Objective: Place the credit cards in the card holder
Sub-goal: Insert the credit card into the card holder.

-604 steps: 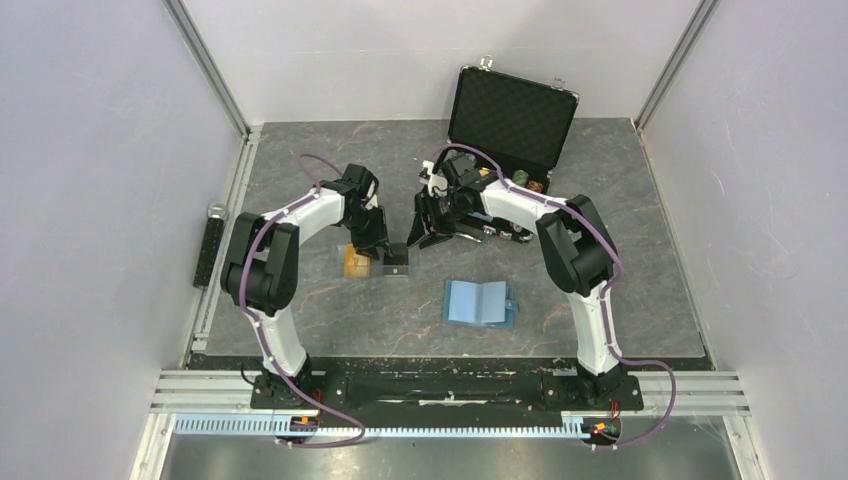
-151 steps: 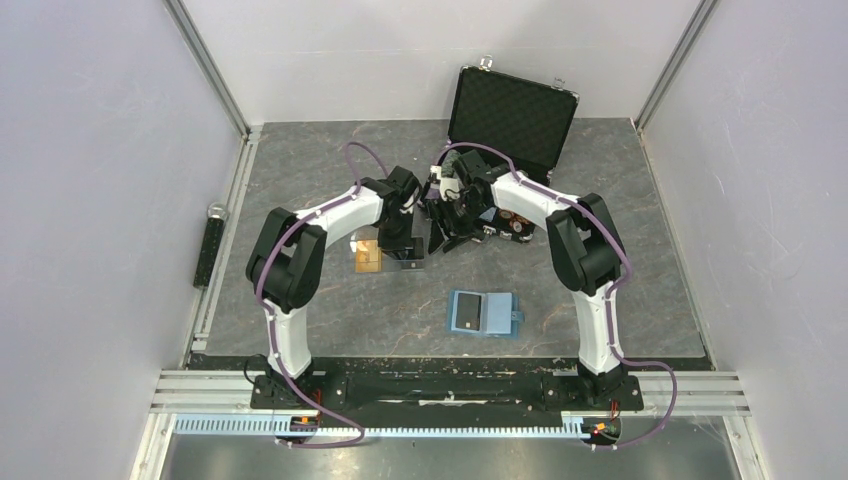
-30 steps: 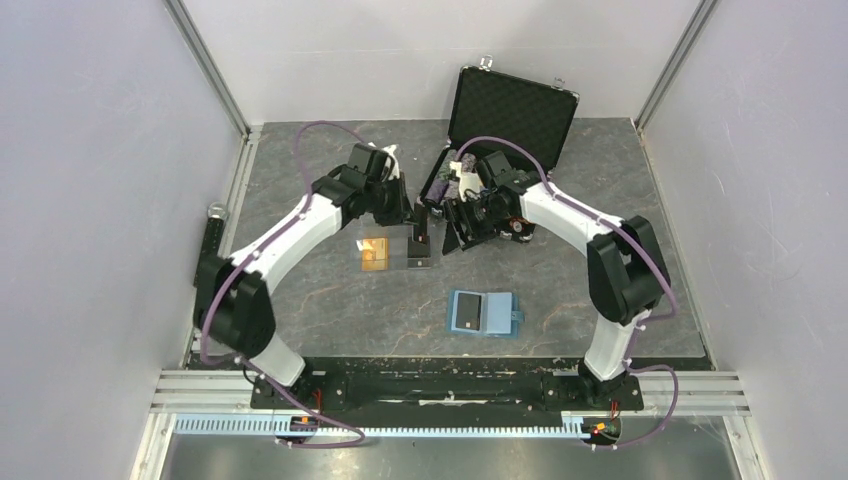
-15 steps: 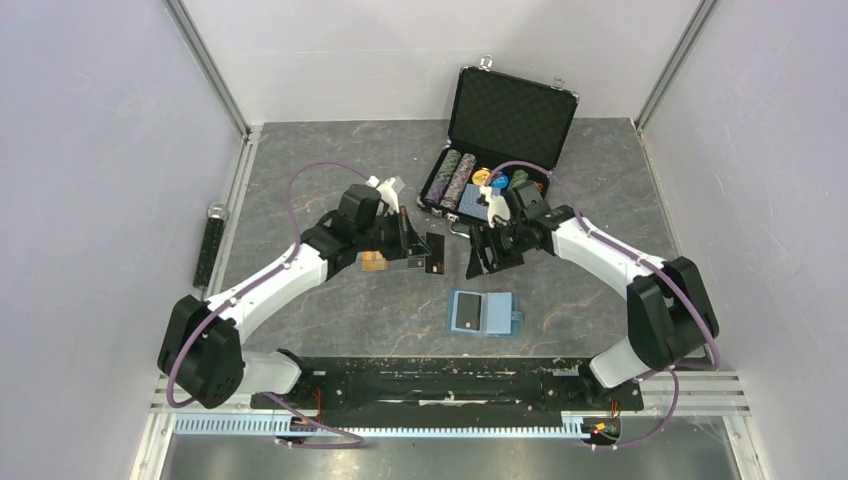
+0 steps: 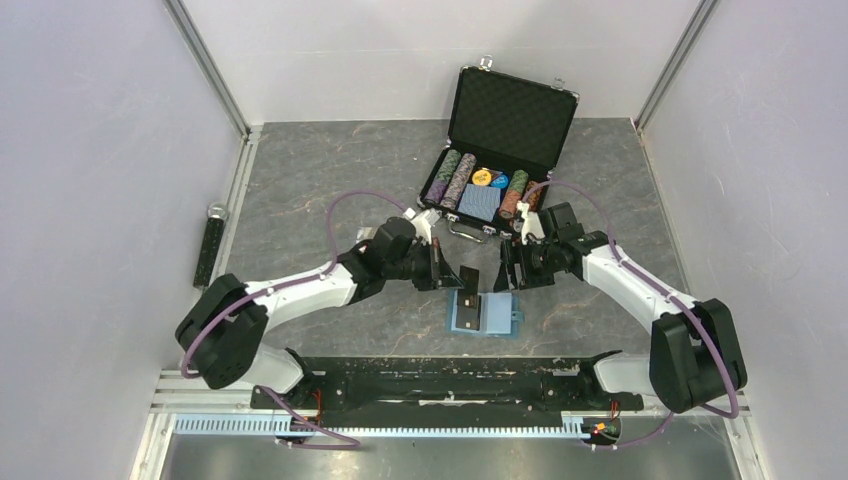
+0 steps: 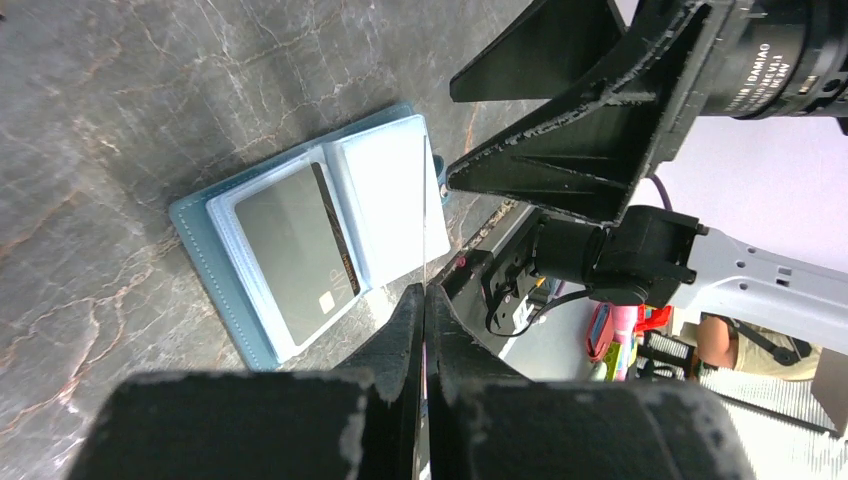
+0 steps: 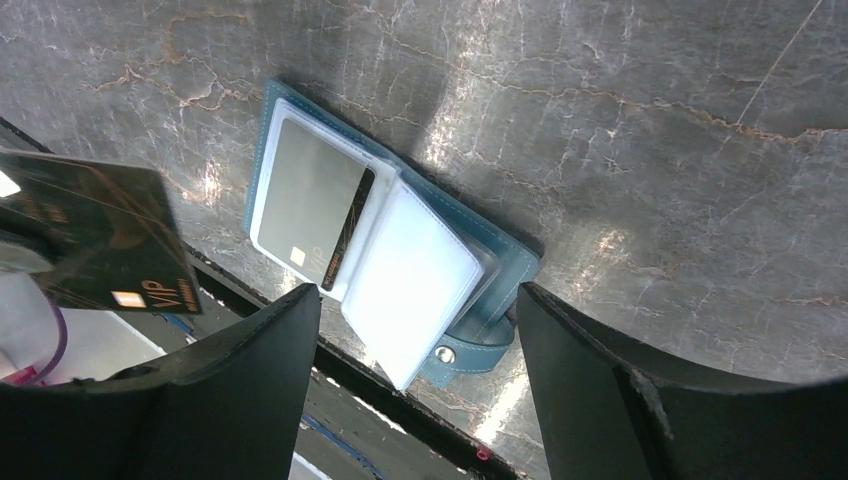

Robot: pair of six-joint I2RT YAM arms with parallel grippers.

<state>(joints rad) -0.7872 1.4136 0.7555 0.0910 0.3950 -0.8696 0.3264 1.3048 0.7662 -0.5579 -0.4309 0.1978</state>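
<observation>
– Well, what could go wrong from here?

– Left claw is pinched tight on the black card, just above the holder. That holder lies open on the table's near side, between both claws. If the card comes down skewed, its corner may catch the clear pocket's lip or shove the light holder aside. Nothing pins the holder: the right claw hangs spread wide over it, touching nothing.

– And the count?

– One holder. Two cards in view: the black one, plus a second black card already in the left pocket. Two claws. Farther back, one case with one blue deck and several chip rows, too small to count.
</observation>
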